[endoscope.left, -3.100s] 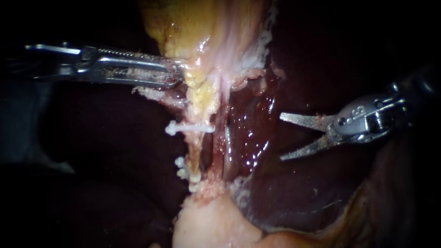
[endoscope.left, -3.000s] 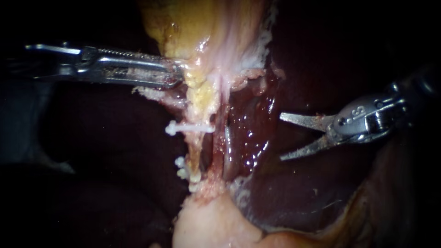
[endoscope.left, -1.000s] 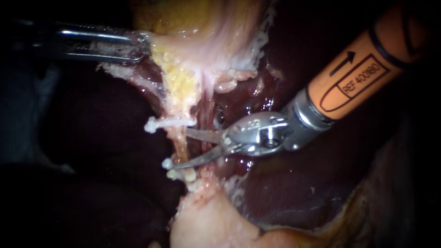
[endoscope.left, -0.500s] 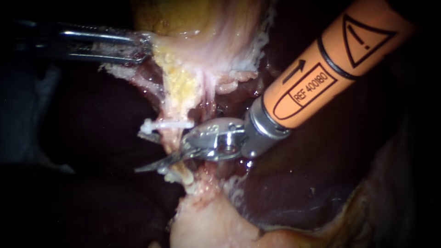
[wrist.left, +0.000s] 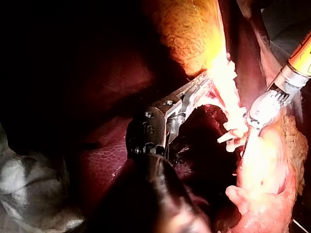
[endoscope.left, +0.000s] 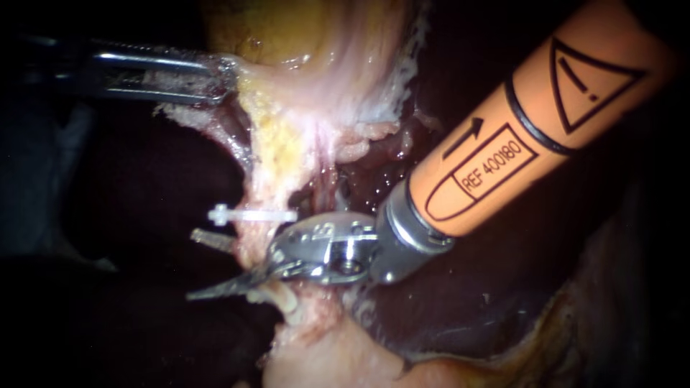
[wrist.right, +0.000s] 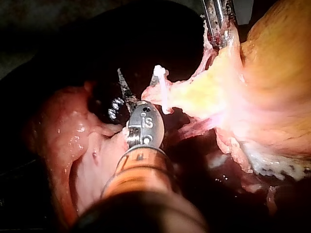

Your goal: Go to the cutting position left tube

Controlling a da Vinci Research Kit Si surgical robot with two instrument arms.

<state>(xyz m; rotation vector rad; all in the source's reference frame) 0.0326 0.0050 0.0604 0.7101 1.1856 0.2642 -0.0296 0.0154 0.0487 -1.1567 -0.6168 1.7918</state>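
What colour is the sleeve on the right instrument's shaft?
The sleeve is orange with black outline markings; it shows best in the endoscope view.

Bright polished metal is shown by the wrist and blades of the right instrument (endoscope.left: 198,264), its shaft being covered by a smooth orange sleeve (endoscope.left: 546,122) of satin, plastic look. The metal jaws of the left instrument (endoscope.left: 226,75) are finely ridged. The clip (endoscope.left: 251,214) appears as smooth white plastic. The liver (endoscope.left: 460,316) is seen wet and glossy, the gallbladder (endoscope.left: 302,29) slick, with rough frayed edges
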